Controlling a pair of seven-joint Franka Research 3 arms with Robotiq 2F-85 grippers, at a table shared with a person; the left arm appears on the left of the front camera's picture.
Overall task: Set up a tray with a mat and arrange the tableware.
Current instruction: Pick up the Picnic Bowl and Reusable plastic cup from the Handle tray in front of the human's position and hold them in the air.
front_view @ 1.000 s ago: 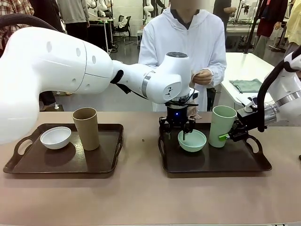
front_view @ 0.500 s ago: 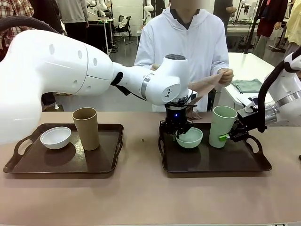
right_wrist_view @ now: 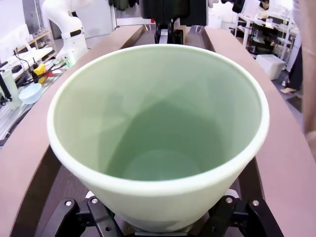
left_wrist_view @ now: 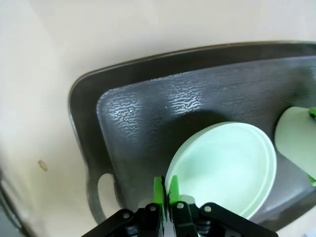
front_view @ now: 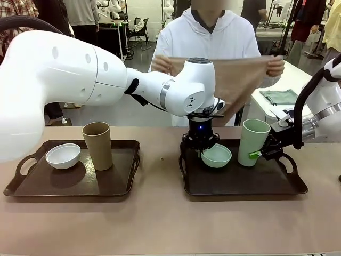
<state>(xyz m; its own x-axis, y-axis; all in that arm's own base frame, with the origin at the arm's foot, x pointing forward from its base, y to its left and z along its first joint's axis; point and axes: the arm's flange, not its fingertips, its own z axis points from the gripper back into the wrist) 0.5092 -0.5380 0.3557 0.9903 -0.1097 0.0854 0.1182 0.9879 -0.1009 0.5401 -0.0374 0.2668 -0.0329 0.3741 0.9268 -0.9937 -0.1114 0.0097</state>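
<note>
Front view: our left gripper [front_view: 205, 151] reaches across to the right-hand tray [front_view: 240, 191], pinched shut on the rim of the small mint-green bowl [front_view: 217, 156], which looks tipped up. Our right gripper [front_view: 259, 154] clamps the foot of the tall mint-green cup [front_view: 253, 143]. The person [front_view: 213, 37] holds the mat [front_view: 234, 80] stretched sideways above and beyond that tray, its long axis matching the tray's.

Left wrist view: green pads [left_wrist_view: 158, 190] are closed on the bowl's rim over the tray.

Right wrist view: the cup's base sits between the jaws.

We reckon those 2 pieces must rise so the mat comes in from the far side.
</note>
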